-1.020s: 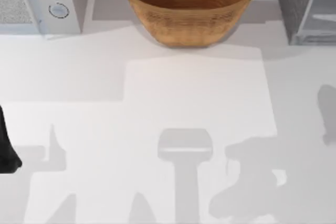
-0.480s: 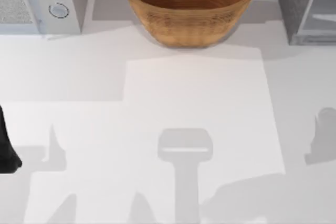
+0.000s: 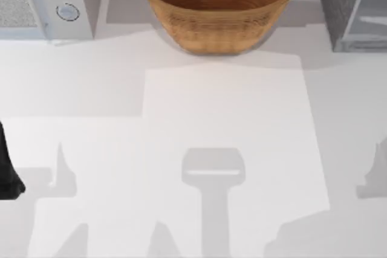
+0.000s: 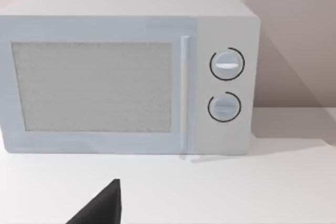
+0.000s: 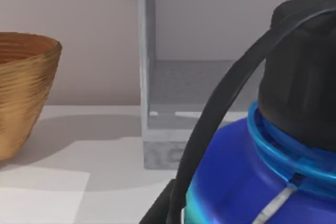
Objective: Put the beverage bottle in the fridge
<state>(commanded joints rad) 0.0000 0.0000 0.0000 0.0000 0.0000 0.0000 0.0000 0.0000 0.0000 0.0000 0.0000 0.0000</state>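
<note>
Evidently the beverage bottle (image 5: pixel 247 182) sits close against the right wrist camera, facing the fridge (image 5: pixel 194 103), which stands at two o'clock on the surface (image 3: pixel 230 107). Whether the right end effector grips it, I cannot tell. It looks rigid, smooth, likely slippery; the body below the cap seems the safest hold. Left arm parked at nine o'clock.
</note>
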